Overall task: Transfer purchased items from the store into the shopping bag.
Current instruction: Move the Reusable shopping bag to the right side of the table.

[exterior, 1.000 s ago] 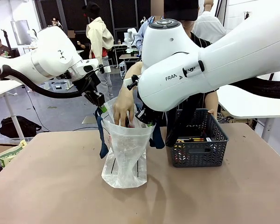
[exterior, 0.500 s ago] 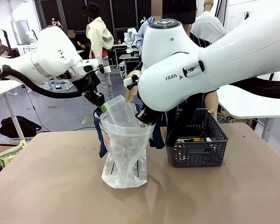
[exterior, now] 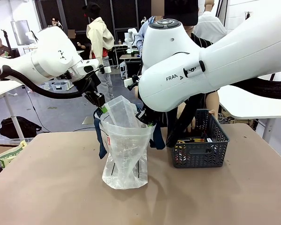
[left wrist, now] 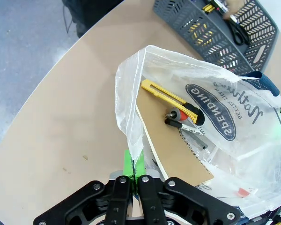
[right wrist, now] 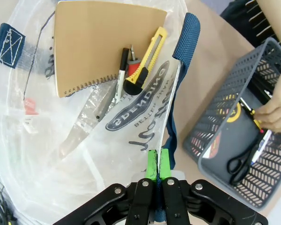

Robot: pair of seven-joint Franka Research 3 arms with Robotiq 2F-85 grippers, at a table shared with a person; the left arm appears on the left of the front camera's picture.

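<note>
**Bag held open at both rims; person's hand now at the basket**

The shopping bag [exterior: 126, 150] stands upright on the table [exterior: 47, 187], left of centre, just left of the dark grey basket [exterior: 199, 159]. The left gripper [left wrist: 135, 164] is clenched on the bag's clear plastic rim at the left side. The right gripper [right wrist: 157, 164] is clenched on the opposite rim, beside a navy strap handle [right wrist: 182, 51]. Between them the mouth stays spread.

Purchased items lie inside the bag: a brown spiral notebook [right wrist: 103, 44], a yellow utility knife [left wrist: 171, 99] and a black marker [right wrist: 122, 70], resting against each other.

Change since a second ago: the person's hand [right wrist: 276, 112], then down inside the bag's mouth, has left it and is now in the basket at the far right, touching the goods there. Black scissors [right wrist: 239, 161] lie in the basket near that hand. Bag, basket and both arms are unmoved.
</note>
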